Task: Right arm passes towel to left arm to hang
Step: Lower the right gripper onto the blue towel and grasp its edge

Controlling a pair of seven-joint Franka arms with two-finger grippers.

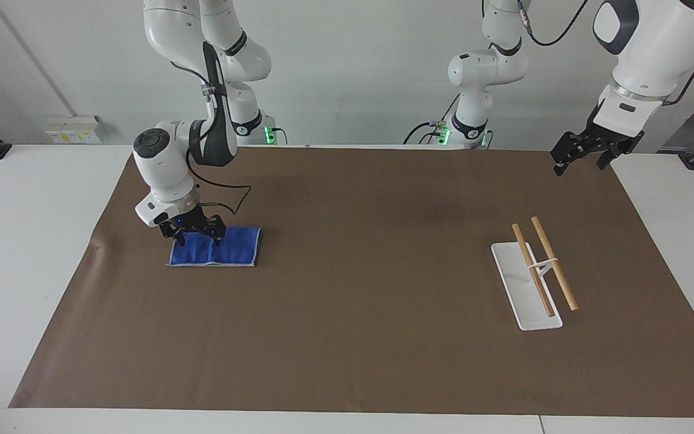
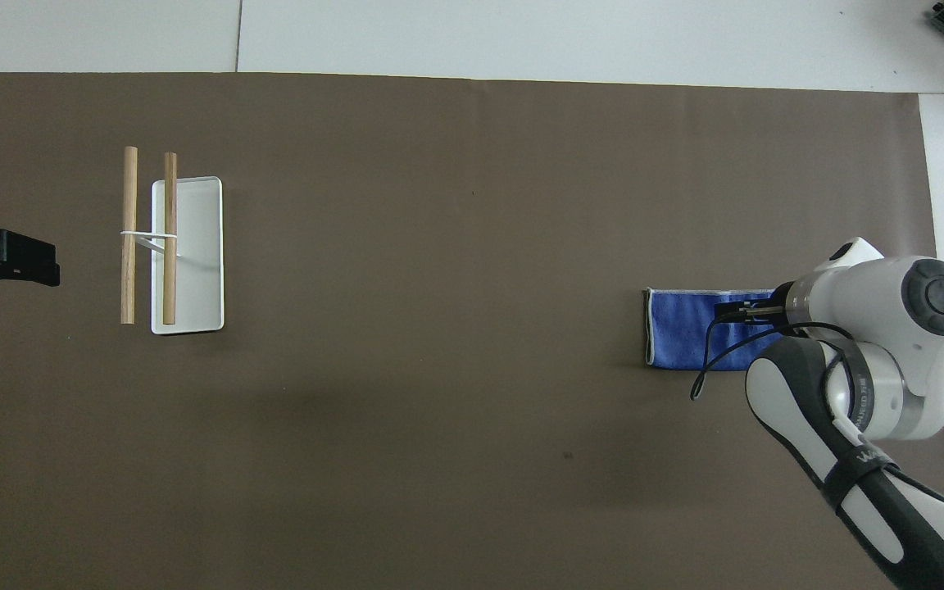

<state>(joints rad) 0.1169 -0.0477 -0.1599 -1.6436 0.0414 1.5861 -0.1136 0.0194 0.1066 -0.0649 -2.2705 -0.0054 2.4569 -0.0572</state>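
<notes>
The right gripper [image 1: 198,236], fingers spread, sits low over the flat towel's [image 1: 231,248] right-arm end; the left gripper [image 1: 585,155] waits, its fingers open.

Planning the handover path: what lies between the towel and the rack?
Nothing: only bare brown mat between towel and rack, clearest in the overhead view.

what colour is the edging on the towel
Pale grey, around the royal-blue towel; clearest in the overhead view.

Open brown mat [image 1: 371,271] between towel [image 1: 235,248] and rack [image 1: 534,277]. Only obstruction: rack's wooden bars [image 1: 555,263], raised over its base.
</notes>
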